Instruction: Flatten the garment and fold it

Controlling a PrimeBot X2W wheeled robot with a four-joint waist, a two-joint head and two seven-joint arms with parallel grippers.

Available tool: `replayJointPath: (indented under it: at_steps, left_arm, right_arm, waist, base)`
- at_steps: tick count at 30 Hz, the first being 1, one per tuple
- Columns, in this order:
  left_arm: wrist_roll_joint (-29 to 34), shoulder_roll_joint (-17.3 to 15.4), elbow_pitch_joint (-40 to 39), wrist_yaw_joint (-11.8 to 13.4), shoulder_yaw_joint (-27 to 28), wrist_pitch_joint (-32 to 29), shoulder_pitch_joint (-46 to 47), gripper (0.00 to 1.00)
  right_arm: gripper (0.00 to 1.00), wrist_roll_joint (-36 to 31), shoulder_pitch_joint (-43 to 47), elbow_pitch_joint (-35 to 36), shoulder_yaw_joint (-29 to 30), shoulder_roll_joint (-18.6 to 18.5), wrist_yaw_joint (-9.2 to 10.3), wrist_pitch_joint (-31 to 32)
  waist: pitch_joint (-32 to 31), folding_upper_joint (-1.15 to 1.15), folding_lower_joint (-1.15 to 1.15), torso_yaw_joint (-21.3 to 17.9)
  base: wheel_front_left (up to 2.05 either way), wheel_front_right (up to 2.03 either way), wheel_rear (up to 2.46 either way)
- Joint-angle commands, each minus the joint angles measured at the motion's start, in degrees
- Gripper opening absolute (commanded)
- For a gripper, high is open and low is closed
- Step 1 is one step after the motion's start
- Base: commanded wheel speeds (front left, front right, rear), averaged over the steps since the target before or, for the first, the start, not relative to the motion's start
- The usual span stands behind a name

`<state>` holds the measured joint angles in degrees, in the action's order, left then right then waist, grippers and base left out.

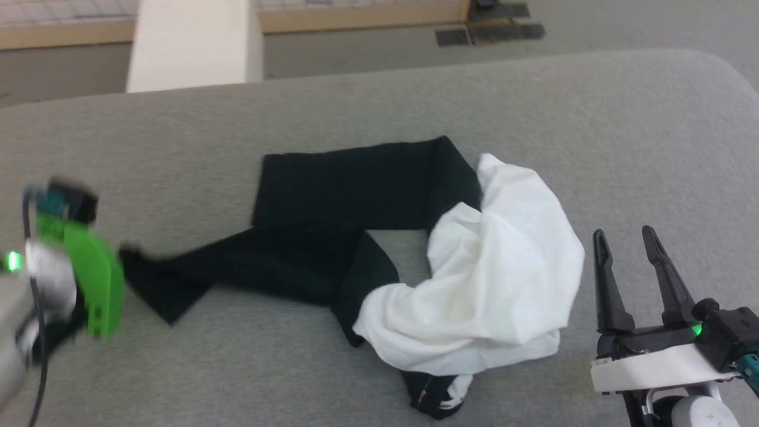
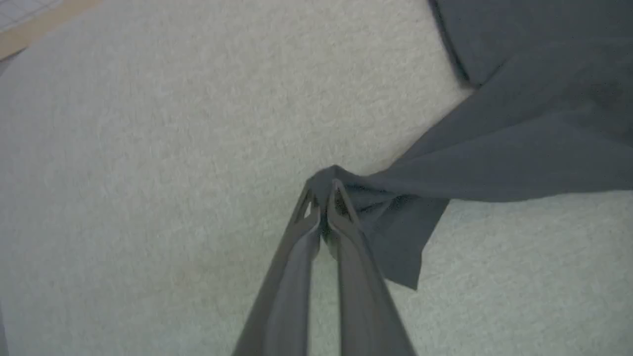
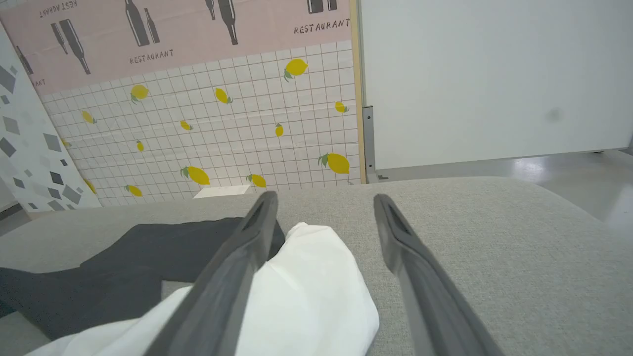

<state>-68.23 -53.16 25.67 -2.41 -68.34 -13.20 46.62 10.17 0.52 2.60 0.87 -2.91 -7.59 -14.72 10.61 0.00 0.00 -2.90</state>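
Left claw (image 2: 324,192) was clamped tight on the end of one black sleeve (image 2: 494,158) of the garment (image 1: 504,267). The fabric bunched right at its fingertips, and the rest of that sleeve ran away from the claw toward the shirt body. Right claw (image 1: 621,232) was wide open with nothing in it, just beside the edge of the white body. In its own wrist view the white cloth lay under and beside one finger, with bare grey padded surface (image 1: 652,118) ahead of the tips. The garment lay crumpled on that surface between the two claws: white body heaped near the right claw, black sleeves doubled over and crossing toward the left claw, a scrap of dark trim poking out on the heap's near side. Not flat, so I judged this early in the flattening step. It looked like a thin soft knit, light and limp, likely to drape and stretch rather than move as a sheet. Pulling on one sleeve alone would probably drag the whole heap. Best holds seemed to be cuffs, shoulder seams or hem corners. The white edge nearest the right claw looked like the spot to pinch, then pull away from the left claw.
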Motion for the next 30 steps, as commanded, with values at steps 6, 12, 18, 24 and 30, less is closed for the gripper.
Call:
replayJointPath:
  at_steps: [6, 12, 18, 24, 30]
  left_arm:
    - [-8.13, 3.07, 5.24, -0.19, -0.78, 1.23, -11.68, 0.00]
    - [-9.77, 9.15, 13.17, -1.37, -0.55, 4.77, -14.65, 1.00]
    - [-0.81, 10.97, 16.64, 2.59, 1.96, 24.89, -9.88, 1.00]
    - [15.03, 12.16, 3.80, 15.11, 15.41, 28.16, -6.71, 1.00]
    - [30.29, 16.20, -15.21, 23.95, 33.51, 28.18, -20.44, 1.00]
  right_arm:
    - [1.00, -0.59, 0.64, -0.30, -0.20, 0.03, 0.10, -0.28]
    - [1.00, -1.17, 0.01, -0.74, -0.44, 0.03, 0.10, -0.28]
    - [1.00, -4.50, -2.02, 0.77, 0.30, 0.03, 0.10, -0.28]
    - [1.00, -7.87, -6.33, 2.70, 2.09, 0.03, 0.10, -0.28]
    - [1.00, -8.09, -13.02, -2.19, -1.42, -5.45, 0.10, -0.28]
  waist:
    - [-3.72, 0.00, 0.00, 3.68]
    - [-4.19, 0.00, 0.00, 2.98]
    - [-5.98, 0.00, 0.00, 3.45]
    - [-6.82, 0.00, 0.00, 4.97]
    - [-6.55, 0.00, 0.00, 5.01]
  base:
    - [0.00, 0.00, 0.00]
    - [0.00, 0.00, 0.00]
    - [0.00, 0.00, 0.00]
    - [0.00, 0.00, 0.00]
    - [0.00, 0.00, 0.00]
